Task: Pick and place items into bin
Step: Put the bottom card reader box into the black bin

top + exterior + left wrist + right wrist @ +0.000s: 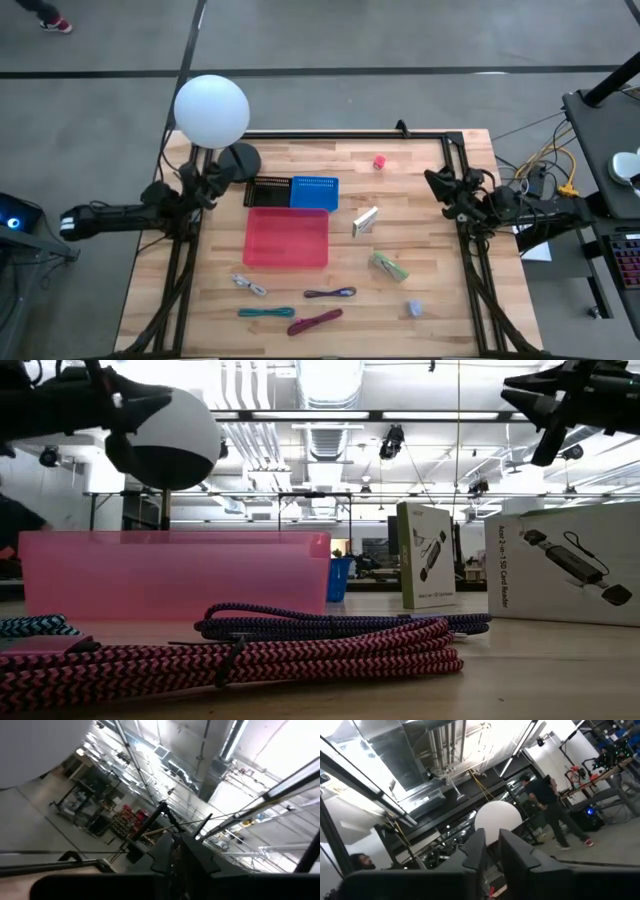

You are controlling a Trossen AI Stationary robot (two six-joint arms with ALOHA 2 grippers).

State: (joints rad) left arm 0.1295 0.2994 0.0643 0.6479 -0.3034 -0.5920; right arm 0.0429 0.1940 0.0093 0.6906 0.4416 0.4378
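Note:
My left gripper (pixel 215 180) hovers raised over the table's left side, shut on nothing; its fingers (pixel 167 852) point roughly sideways. My right gripper (pixel 440 187) hovers over the right side, also shut and empty (pixel 492 851). On the table lie a tiny pink cube (pixel 379 162), a whitish block (pixel 365 221), a green packet (pixel 389 266) and a grey-blue lump (pixel 414 307). White (pixel 249 285), teal (pixel 266 312), purple (pixel 330 293) and magenta (pixel 315 321) cords lie near the front edge. The pink bin (pixel 287 238) sits mid-table.
A blue box (pixel 314 192) and a black box (pixel 267 191) stand behind the bin. A white globe lamp (pixel 211 108) stands at the far left corner. Dark frame rails (pixel 470 260) run along both table sides. A person (pixel 547 805) stands in the room beyond.

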